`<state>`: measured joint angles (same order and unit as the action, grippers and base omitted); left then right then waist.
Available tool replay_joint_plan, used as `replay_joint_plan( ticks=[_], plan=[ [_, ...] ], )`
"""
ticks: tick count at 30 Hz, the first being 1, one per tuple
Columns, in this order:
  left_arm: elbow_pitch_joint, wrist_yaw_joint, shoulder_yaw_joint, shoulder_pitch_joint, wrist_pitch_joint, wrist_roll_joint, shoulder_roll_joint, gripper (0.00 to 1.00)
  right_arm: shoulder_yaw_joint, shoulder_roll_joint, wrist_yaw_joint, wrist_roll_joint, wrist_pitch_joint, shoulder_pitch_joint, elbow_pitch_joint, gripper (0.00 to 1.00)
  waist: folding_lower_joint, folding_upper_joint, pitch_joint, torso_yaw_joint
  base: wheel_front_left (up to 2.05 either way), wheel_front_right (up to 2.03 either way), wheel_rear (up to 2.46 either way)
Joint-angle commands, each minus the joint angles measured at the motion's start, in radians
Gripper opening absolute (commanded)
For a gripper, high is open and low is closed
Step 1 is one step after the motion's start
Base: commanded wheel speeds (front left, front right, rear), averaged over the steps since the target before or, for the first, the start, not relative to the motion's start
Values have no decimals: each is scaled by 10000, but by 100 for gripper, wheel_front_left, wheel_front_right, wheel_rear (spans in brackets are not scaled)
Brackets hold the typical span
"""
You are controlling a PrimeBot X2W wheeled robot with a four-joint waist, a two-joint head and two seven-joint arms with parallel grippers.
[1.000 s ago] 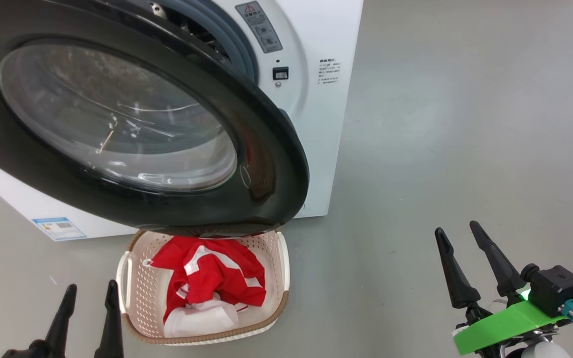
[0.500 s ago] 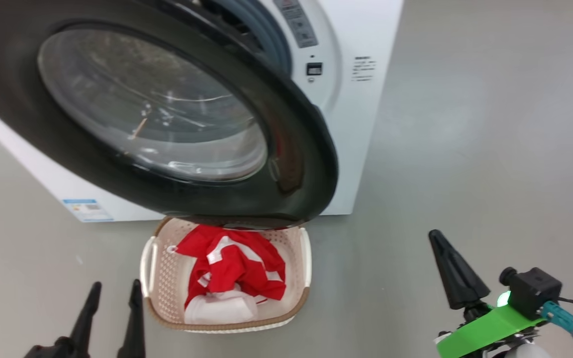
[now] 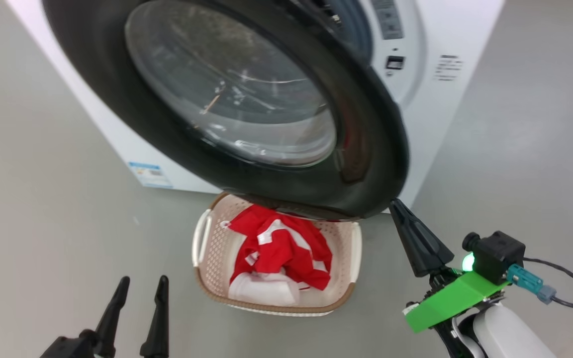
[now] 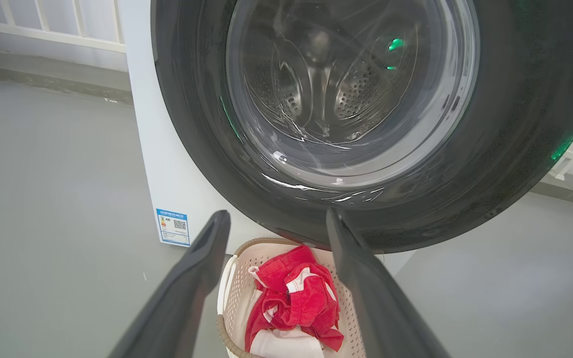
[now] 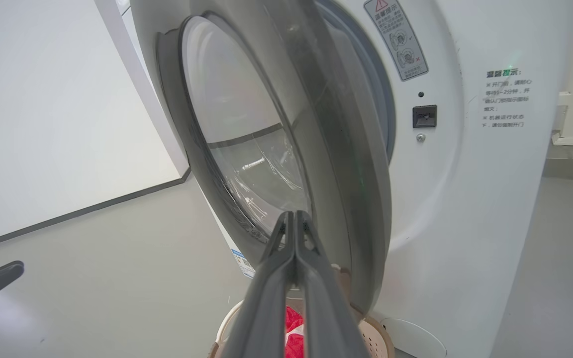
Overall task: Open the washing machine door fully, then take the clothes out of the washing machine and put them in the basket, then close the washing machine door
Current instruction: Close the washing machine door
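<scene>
The shut, empty right gripper [image 3: 398, 206] is pointing at the stiff, slippery-looking rim of the washing machine door [image 3: 366, 149], probably good for pushing.

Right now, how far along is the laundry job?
Done: the clothes lie in the basket under the open washing machine door. In hand: the right gripper, shut and empty, points at the door's lower rim; the left gripper hangs open, empty. Left: swinging the door shut against the washing machine.
</scene>
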<state>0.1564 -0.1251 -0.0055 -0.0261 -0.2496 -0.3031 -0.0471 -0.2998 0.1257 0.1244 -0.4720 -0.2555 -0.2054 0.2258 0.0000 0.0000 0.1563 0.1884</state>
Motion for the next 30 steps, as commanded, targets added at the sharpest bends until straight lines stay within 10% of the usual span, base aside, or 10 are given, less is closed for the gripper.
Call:
replay_joint_plan(
  ticks=[1,30],
  plan=[
    [-183,-56,240,411,-122,-71,-34,100,-269,-9,63,-104,-63,-373,-130,0,0,0,261,543,0,0,0],
    [-523,-56,-86,1320,-122,-391,-32,100,1115,14,63,92,-63,-1912,-64,0,0,0,1826,1177,0,0,0]
  ],
)
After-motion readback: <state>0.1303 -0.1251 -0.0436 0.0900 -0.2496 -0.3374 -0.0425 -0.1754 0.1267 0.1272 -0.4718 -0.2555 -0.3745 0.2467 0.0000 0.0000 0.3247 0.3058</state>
